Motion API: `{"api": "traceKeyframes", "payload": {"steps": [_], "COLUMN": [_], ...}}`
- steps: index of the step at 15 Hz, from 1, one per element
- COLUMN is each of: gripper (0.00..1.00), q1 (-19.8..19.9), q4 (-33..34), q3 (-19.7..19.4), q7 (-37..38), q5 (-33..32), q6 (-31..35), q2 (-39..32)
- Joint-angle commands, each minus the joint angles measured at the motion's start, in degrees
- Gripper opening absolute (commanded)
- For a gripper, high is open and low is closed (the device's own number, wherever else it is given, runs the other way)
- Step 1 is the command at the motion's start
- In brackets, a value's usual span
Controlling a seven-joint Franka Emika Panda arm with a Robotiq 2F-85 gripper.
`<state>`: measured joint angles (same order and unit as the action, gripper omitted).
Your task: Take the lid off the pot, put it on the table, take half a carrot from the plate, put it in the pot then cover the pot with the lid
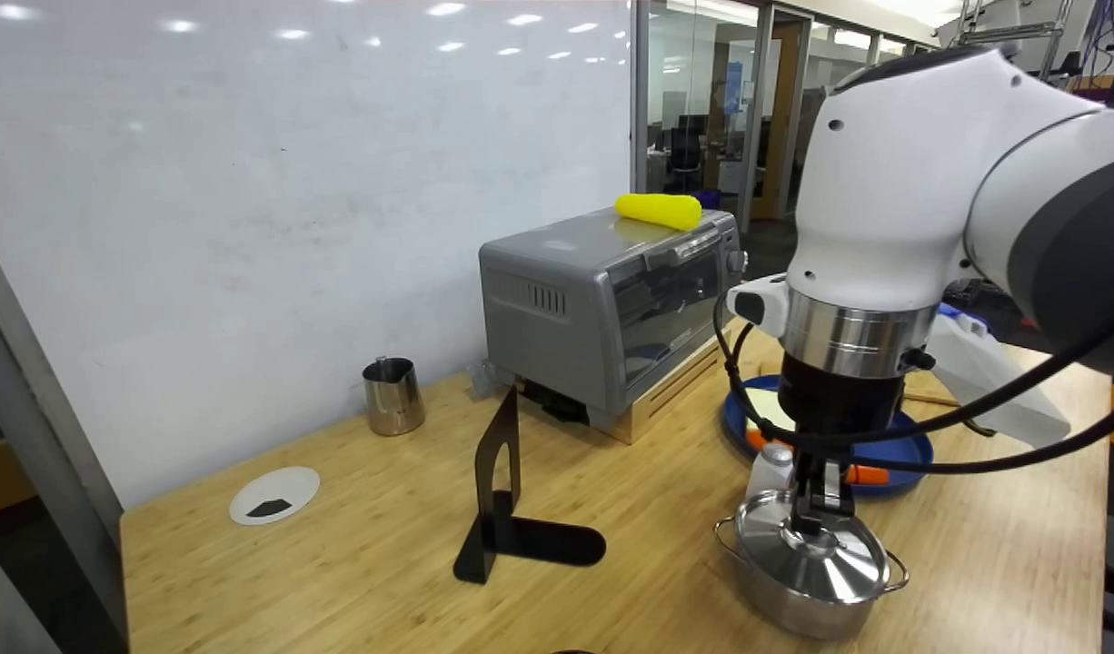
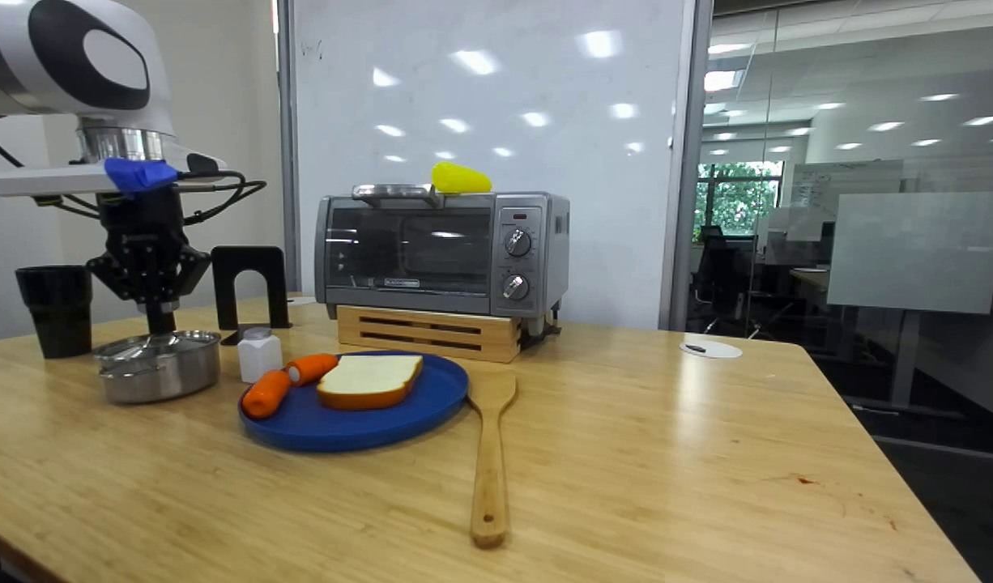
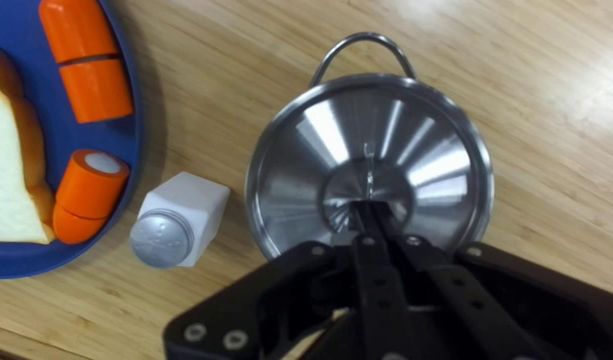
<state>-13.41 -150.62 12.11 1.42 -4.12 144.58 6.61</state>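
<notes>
The shiny lid (image 1: 852,568) sits level on the steel pot (image 1: 804,616) on the wooden table (image 1: 357,536); both exterior views show lid (image 2: 132,348) and pot (image 2: 163,379). My gripper (image 1: 811,520) points straight down at the lid's middle. In the wrist view its fingertips (image 3: 370,205) are almost together at the centre of the lid (image 3: 291,175). They look shut on the knob, which they mostly hide. The blue plate (image 2: 359,431) holds orange carrot pieces (image 2: 266,394). In the wrist view one half carrot (image 3: 90,187) shows a pale cut end.
A white shaker (image 3: 181,215) stands between pot and plate. A bread slice (image 2: 375,379) lies on the plate. A wooden spatula (image 2: 490,453), toaster oven (image 2: 415,251), black bookend (image 1: 498,509), small metal cup (image 1: 393,400) and black cup (image 2: 57,312) also stand or lie here.
</notes>
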Motion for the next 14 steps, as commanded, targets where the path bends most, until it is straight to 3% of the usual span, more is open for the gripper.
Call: {"api": "traceKeyframes", "payload": {"steps": [1, 5, 9, 14], "gripper": [0.01, 0.01, 0.01, 0.01], "q1": [0.08, -0.56, -1.56, 1.58], "q4": [0.05, 0.72, 3.19, 4.54], "q3": [0.37, 0.35, -0.04, -3.47], "q7": [0.09, -0.55, -1.24, 0.03], "q5": [0.61, 2.79, 6.60, 6.86], "q6": [1.09, -1.15, -10.03, -18.99], "q2": [0.24, 2.72, 9.50, 18.78]}}
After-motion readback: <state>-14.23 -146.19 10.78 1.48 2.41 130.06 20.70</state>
